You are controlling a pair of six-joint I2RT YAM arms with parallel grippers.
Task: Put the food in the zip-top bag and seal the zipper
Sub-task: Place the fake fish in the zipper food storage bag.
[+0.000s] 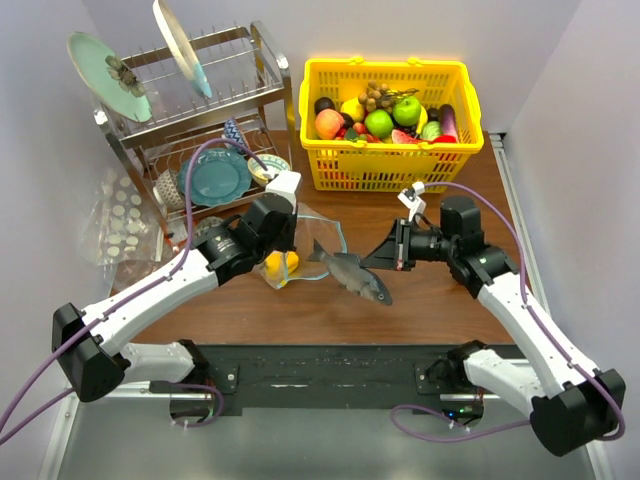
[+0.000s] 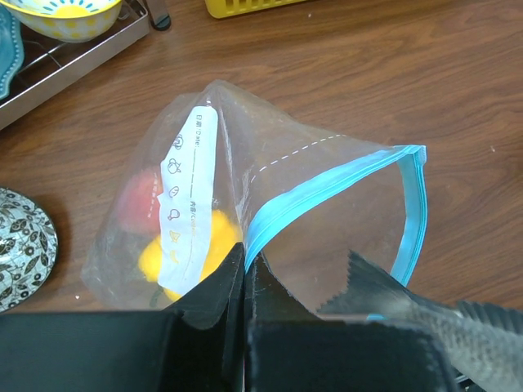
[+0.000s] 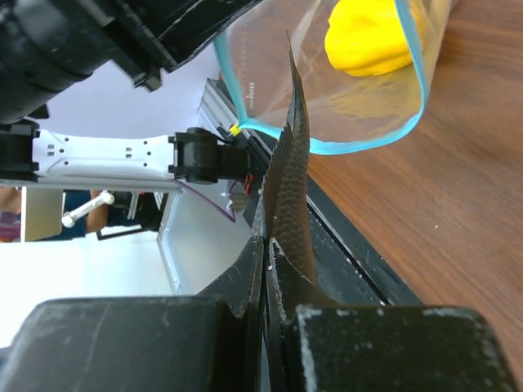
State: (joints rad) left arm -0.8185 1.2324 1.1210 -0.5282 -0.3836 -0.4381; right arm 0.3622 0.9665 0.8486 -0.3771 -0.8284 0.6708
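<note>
Pinching the limp zip-top bag (image 2: 327, 220) beside its teal zipper (image 2: 327, 183), my left gripper (image 2: 245, 261) is closed on the rim, midway between the bench's (image 1: 450, 310) near and far edges. My right gripper (image 3: 268, 250) clamps the fish (image 1: 352, 272) by its back at the bag's mouth. The fish looks stiff, glossy and probably slippery.

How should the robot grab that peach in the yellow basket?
Probably grip the peach across its round middle, coming straight down from above. It sits on top of the pile at the left end of the yellow basket, whose tall walls block a sideways reach.
</note>
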